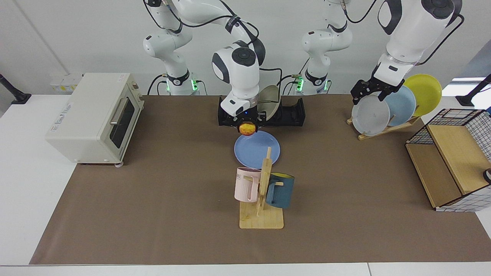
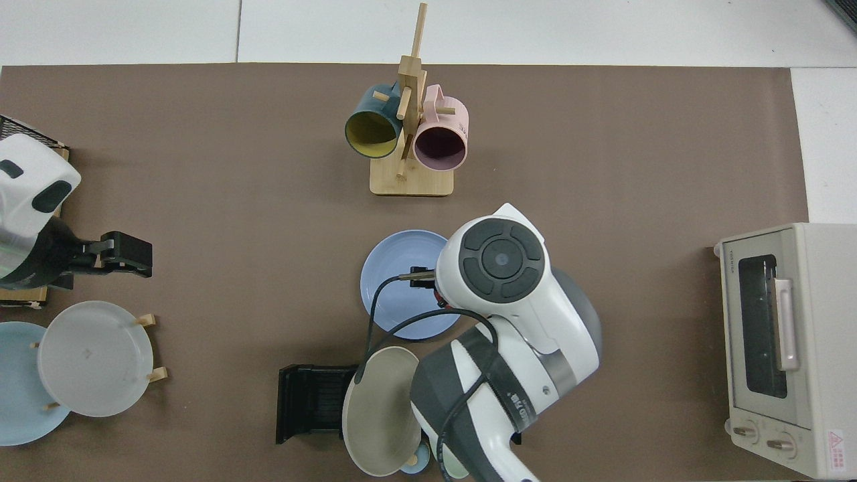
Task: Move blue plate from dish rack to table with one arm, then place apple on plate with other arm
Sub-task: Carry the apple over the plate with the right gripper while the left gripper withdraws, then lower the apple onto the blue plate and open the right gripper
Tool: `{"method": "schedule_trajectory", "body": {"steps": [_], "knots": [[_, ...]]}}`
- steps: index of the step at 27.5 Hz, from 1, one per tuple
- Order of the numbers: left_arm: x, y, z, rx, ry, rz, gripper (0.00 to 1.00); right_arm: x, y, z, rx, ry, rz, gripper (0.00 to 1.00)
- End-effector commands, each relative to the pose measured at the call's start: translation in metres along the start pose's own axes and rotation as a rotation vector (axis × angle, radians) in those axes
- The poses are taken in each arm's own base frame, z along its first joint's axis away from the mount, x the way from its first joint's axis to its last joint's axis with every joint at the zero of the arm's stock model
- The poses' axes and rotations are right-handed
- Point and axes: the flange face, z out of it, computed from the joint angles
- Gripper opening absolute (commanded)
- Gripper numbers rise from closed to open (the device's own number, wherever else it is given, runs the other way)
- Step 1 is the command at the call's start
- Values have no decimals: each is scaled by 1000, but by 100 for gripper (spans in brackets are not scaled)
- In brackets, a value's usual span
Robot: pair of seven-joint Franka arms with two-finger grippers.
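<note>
Apple (image 1: 247,128) in right hand (image 1: 246,123)

Plain white wall (image 1: 76,34) behind; daylight at a window (image 1: 466,82) beside it.

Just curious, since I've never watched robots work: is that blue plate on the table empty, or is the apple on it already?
Empty. The blue plate lies bare on the mat; the apple hangs above its far edge in the right end effector.

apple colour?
Yellow-orange with red streaks; the apple shows best in the facing view, held in the right hand.
</note>
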Motion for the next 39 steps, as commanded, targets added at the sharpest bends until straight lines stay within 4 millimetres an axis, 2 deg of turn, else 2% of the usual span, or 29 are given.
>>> {"method": "schedule_trajectory", "body": {"steps": [1,9,13,14,15,16,17,21,23,28,32,34,39], "knots": [[2,5,-6,-23,27,19,100,3,-14,37,7,7,44,0],[6,11,-11,-62,71,22,100,0,-10,78,-2,-8,56,0],[5,13,-11,-60,71,23,100,-6,-16,84,17,-28,72,1],[6,13,-11,-60,70,23,100,-6,-15,85,17,-31,76,12],[5,12,-11,-58,71,23,100,-5,-15,85,18,-32,77,30],[5,12,-10,-58,68,23,100,-4,-14,86,17,-32,78,58],[5,12,-11,-58,70,25,100,-3,-13,84,18,-29,79,99],[5,12,-11,-58,70,23,100,-2,-19,74,13,-37,58,100],[5,12,-11,-58,70,23,100,3,-18,62,12,-42,62,100],[4,13,-11,-57,68,25,100,15,-10,18,8,-44,13,100],[5,13,-10,-57,68,25,100,35,21,-24,46,-11,-59,100],[5,13,-10,-57,68,25,100,52,47,-45,62,15,-71,100],[5,13,-9,-57,68,24,100,74,99,-75,53,31,-171,100]]}}
